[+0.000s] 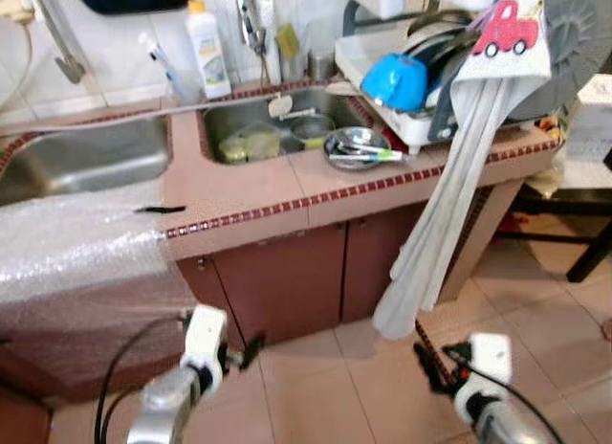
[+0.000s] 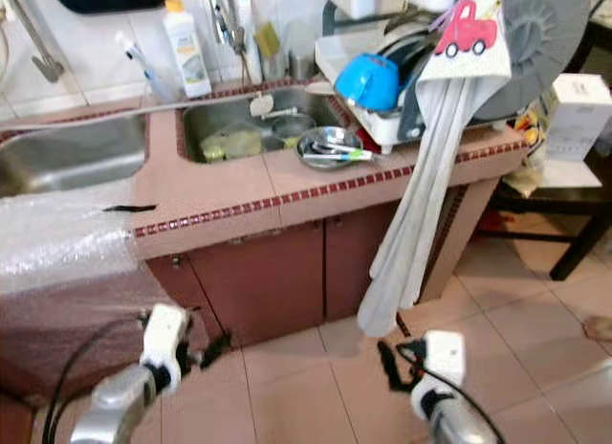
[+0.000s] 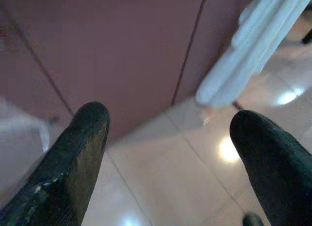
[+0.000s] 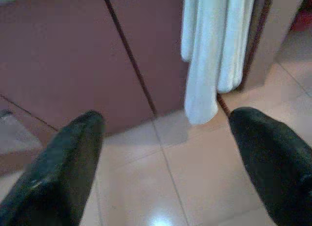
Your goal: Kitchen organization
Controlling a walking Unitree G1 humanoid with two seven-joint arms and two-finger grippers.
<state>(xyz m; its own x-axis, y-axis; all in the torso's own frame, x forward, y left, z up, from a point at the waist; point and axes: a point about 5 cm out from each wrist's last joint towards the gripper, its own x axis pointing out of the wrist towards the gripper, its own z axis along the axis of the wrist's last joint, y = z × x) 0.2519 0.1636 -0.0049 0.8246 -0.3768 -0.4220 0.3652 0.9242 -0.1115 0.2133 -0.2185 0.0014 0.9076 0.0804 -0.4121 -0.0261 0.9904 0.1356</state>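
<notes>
Floor (image 1: 382, 387) open below counter edge (image 1: 287, 210); towel (image 1: 449, 205) overhangs it.

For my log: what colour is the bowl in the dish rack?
Bright blue bowl, clearest in the left eye view.

Your steel bowl (image 1: 356, 147) with utensils on the desk (image 1: 258, 190) edge, blue bowl (image 1: 394, 80) tipped in the dish rack (image 1: 411, 123), dishes in the sink (image 1: 277, 123).
</notes>
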